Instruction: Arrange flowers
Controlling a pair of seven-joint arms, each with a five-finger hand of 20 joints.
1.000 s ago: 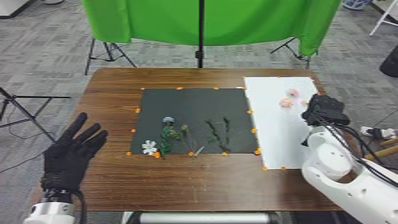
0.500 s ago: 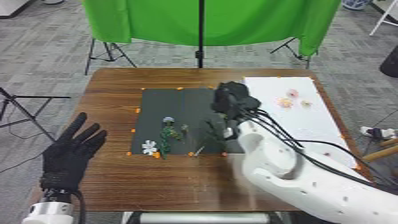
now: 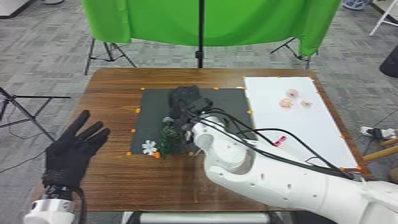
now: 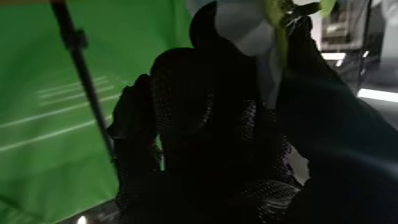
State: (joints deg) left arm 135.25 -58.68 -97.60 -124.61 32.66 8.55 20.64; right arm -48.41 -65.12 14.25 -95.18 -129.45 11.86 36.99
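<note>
Over the dark mat (image 3: 153,107) in the head view is my right hand (image 3: 187,95), above the bluish flower (image 3: 168,120) with its green stem. In the right wrist view, my right hand (image 4: 191,120) is still open around a pale flower (image 4: 244,30), its green stem between fingers and thumb. A white flower (image 3: 149,146) lies at the mat's near left corner. Several pinkish blooms (image 3: 286,103) lie on the white sheet (image 3: 271,85). My right arm covers part of the mat's stems. Left of the mat, my left hand (image 3: 69,155) is open, fingers spread.
Brown table surface (image 3: 111,100) surrounds the mat and sheet. Orange markers line their edges. Beyond the far table edge, a green cloth (image 3: 151,22) hangs with a black stand (image 3: 200,52). My right arm and its cables cross the sheet's near part.
My right hand has moved left from the sheet's right edge, across the sheet, to above the mat's left half. The left hand has stayed nearly still.
</note>
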